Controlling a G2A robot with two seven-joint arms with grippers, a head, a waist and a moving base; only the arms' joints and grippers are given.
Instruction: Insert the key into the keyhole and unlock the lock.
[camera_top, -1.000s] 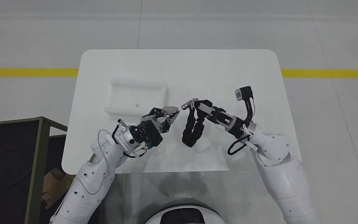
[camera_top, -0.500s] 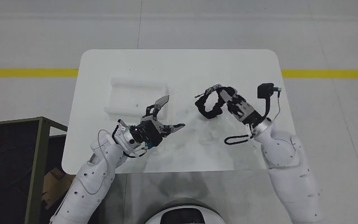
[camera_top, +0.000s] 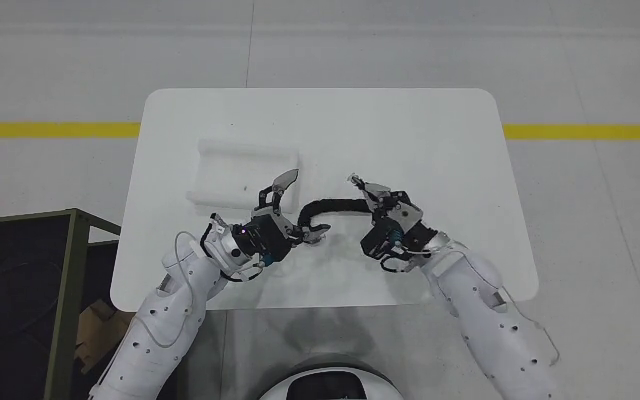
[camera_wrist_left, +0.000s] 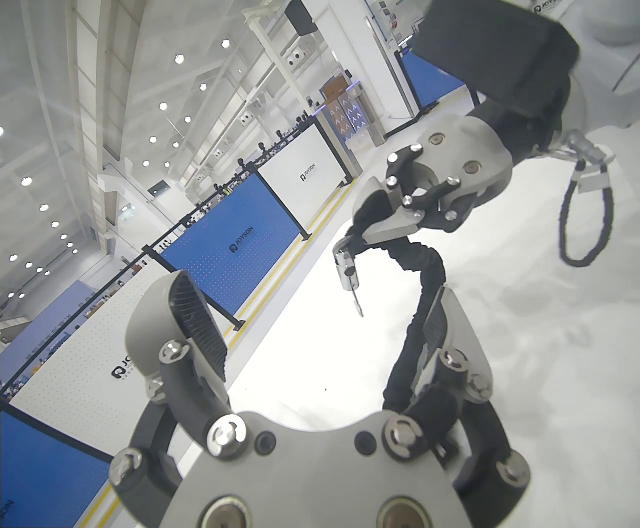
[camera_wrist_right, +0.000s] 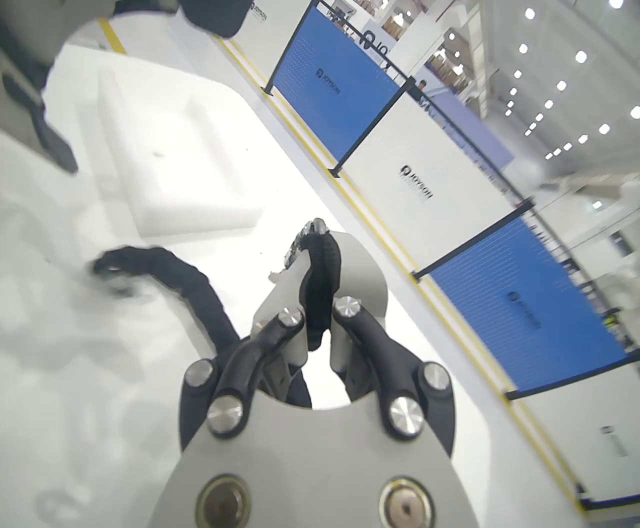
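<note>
Centre of the top view: your right gripper (camera_top: 372, 192) is clamped on one end of the black cable lock (camera_top: 330, 206), whose long axis runs leftward to its free end under the lower finger of your wide-open left gripper (camera_top: 300, 208) (what looks like the key (camera_wrist_left: 350, 282) dangles at the clamped end).

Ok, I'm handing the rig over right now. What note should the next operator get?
The left tool is open; the black cable lock runs along one of its fingers, ungripped.
The right tool is shut on the lock's other end, above the table.
The key, a small metal piece, hangs just below the right tool.
Done: lock in hand.
Also done: key in the lock, lock open.
</note>
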